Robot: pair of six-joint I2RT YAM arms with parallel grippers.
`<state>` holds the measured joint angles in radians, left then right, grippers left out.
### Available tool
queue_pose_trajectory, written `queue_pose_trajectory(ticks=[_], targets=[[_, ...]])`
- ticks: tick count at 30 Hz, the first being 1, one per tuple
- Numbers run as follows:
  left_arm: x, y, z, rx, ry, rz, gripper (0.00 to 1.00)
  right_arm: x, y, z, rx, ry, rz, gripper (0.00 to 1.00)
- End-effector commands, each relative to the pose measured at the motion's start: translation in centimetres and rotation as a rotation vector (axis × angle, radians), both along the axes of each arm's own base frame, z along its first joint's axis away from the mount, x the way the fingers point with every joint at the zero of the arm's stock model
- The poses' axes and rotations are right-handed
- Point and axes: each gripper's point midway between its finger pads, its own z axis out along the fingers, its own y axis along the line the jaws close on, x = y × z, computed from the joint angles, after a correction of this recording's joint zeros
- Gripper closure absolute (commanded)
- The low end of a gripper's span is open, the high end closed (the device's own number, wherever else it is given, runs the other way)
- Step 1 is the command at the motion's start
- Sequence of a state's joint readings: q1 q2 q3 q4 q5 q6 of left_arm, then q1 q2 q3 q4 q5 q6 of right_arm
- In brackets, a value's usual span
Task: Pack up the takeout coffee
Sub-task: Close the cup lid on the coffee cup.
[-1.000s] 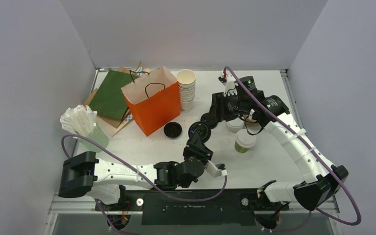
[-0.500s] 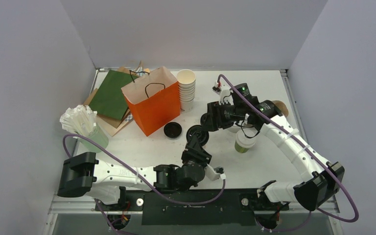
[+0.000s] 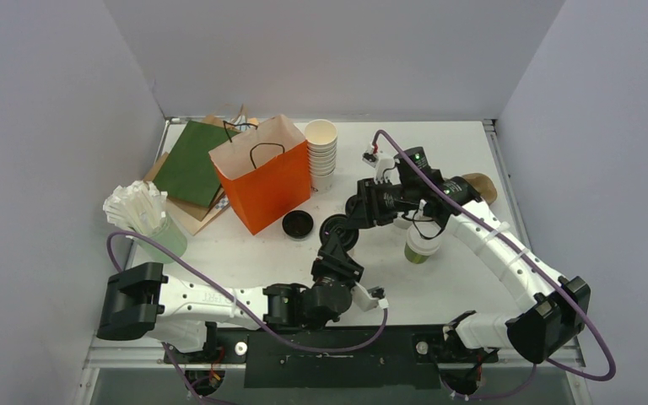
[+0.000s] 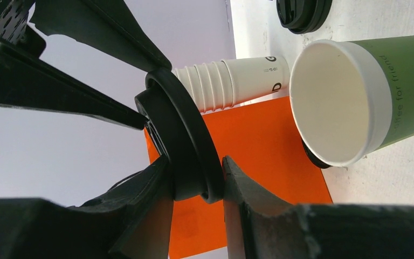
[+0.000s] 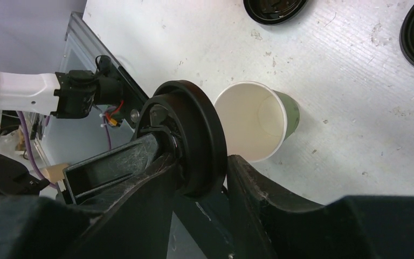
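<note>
A black lid (image 3: 338, 226) is held on edge above the table between both grippers. My left gripper (image 3: 338, 242) is shut on its lower rim, with both fingers pressed to the lid (image 4: 186, 137) in the left wrist view. My right gripper (image 3: 357, 209) reaches in from the right, and its fingers close on the same lid (image 5: 197, 135). An olive-green paper cup (image 3: 420, 245) stands open and lidless below the lid; it also shows in the left wrist view (image 4: 350, 102) and the right wrist view (image 5: 261, 121). A green cup with a white lid stands at the right.
An orange paper bag (image 3: 263, 184) stands open at the back left, with a stack of lidless white cups (image 3: 321, 153) beside it. A loose black lid (image 3: 297, 224) lies in front of the bag. Green and brown flat bags (image 3: 187, 164) and a straw holder (image 3: 145, 221) are at the left.
My right gripper has moved left and down to the black lid held up by the left gripper, and its fingers now sit on the lid. The left gripper has shifted slightly left and toward the front.
</note>
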<state>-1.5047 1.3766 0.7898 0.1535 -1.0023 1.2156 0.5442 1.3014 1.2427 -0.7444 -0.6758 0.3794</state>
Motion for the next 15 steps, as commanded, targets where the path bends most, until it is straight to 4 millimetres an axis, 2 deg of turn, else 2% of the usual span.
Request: queue_pose_trajectory(ticks=[1, 5, 8, 12, 15], targets=[[-0.04, 0.38, 1.34, -0.063, -0.013, 0.011, 0.76, 0.34, 0.69, 1.07, 0.057, -0.03, 0.008, 0.65], [-0.03, 0.51, 1.39, -0.068, -0.014, 0.013, 0.71, 0.51, 0.4, 0.54, 0.06, -0.015, -0.009, 0.73], [-0.18, 0.57, 1.27, -0.074, -0.009, 0.012, 0.63, 0.59, 0.21, 0.22, 0.078, -0.002, -0.012, 0.75], [-0.38, 0.51, 1.15, -0.085, 0.001, 0.009, 0.42, 0.68, 0.03, 0.17, 0.121, 0.015, -0.017, 0.75], [-0.43, 0.5, 1.36, -0.104, 0.009, 0.006, 0.32, 0.77, -0.14, 0.15, 0.153, 0.034, -0.018, 0.76]])
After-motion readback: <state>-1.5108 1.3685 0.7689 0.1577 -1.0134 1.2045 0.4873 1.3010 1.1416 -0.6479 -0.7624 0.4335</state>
